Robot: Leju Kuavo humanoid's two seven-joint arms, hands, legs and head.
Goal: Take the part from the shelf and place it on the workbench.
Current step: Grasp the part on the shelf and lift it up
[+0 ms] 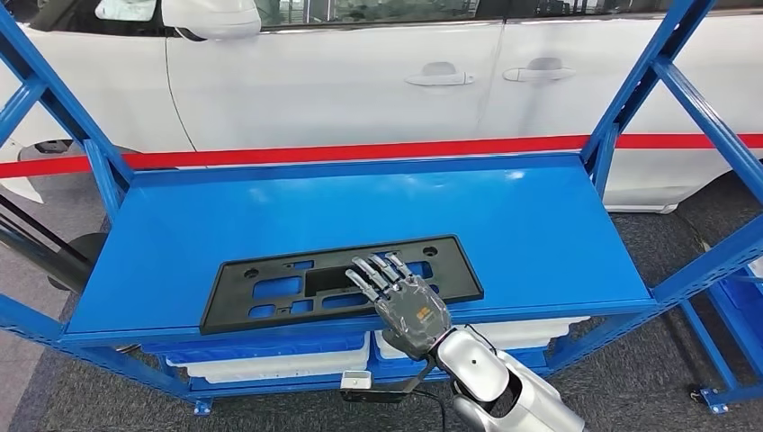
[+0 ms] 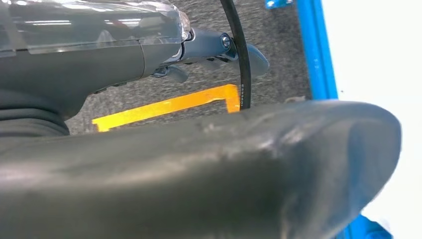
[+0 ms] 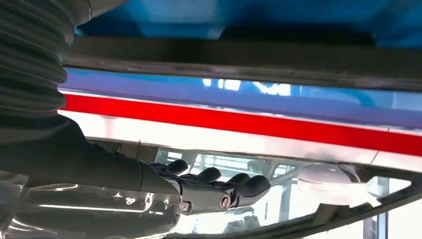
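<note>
Right hand, fingers spread, over part at shelf front edge; contact unclear. Left hand over floor, grip uncertain.

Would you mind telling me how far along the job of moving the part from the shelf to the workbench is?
Early stage. Nothing looks done yet: the black part lies flat on the blue shelf. In hand: the right hand reaches over the part's near edge, fingers extended above it, with no clear grip. Left: grasping the part, lifting it off the shelf and setting it on the workbench.
</note>
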